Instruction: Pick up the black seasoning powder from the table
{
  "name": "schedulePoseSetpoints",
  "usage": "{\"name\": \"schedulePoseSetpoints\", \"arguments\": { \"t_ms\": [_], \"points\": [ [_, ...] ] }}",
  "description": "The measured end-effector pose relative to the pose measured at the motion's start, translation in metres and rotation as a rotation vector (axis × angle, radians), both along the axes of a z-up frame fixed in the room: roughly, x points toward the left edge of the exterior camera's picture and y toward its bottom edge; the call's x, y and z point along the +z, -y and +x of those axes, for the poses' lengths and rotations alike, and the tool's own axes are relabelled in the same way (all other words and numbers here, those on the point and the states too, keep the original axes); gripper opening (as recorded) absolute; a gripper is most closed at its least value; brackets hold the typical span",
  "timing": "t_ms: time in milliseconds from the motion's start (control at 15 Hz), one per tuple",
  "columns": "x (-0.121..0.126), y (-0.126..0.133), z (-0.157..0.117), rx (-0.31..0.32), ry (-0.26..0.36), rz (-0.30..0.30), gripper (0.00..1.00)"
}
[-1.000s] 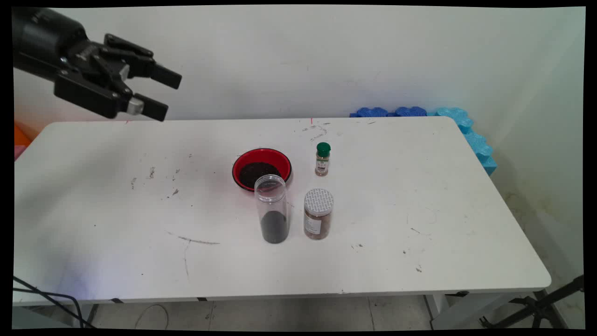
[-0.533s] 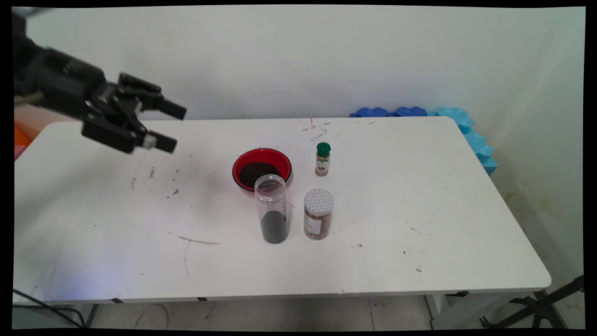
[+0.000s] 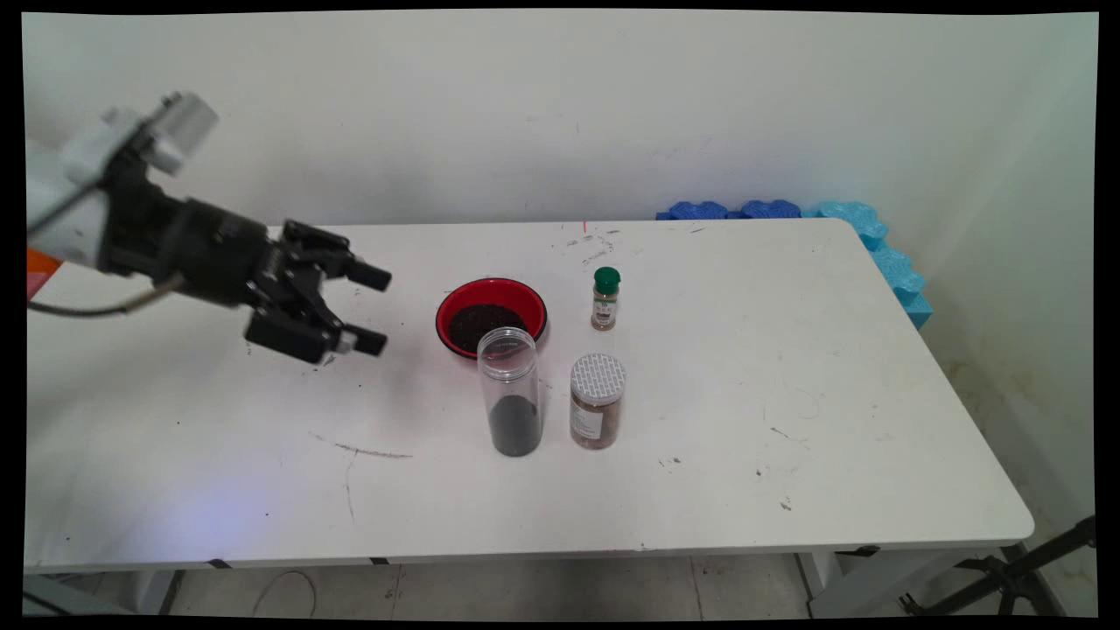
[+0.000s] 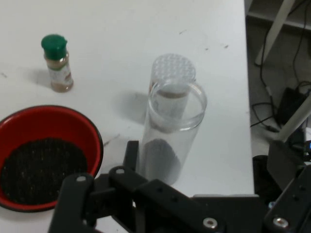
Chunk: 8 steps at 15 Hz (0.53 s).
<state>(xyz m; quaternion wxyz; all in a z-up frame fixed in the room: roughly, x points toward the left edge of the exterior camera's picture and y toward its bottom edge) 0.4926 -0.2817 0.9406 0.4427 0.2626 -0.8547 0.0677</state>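
Note:
My black gripper hangs open and empty well above the table's left half, pointing right. Nearest to it is a red bowl holding dark granules, a short way to the right of the fingertips. In front of the bowl stands a tall clear jar with no lid and dark granules at its bottom. In the hand view the bowl lies at lower left and the clear jar stands straight ahead, close above the linkage.
A jar with a white lid and brown contents stands right of the clear jar. A small bottle with a green cap stands right of the bowl. Blue foam pieces lie behind the white table at its far right corner.
The gripper has come down from high at the upper left and moved right, closer to the red bowl. Its fingers stay open. The things on the table have not moved.

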Motion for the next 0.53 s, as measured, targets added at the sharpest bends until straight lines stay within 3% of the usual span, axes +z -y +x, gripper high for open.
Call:
{"name": "schedulePoseSetpoints", "arguments": {
  "t_ms": [533],
  "points": [
    [-0.064, 0.005, -0.019, 0.006, 0.032, -0.014, 1.0]
  ]
}}
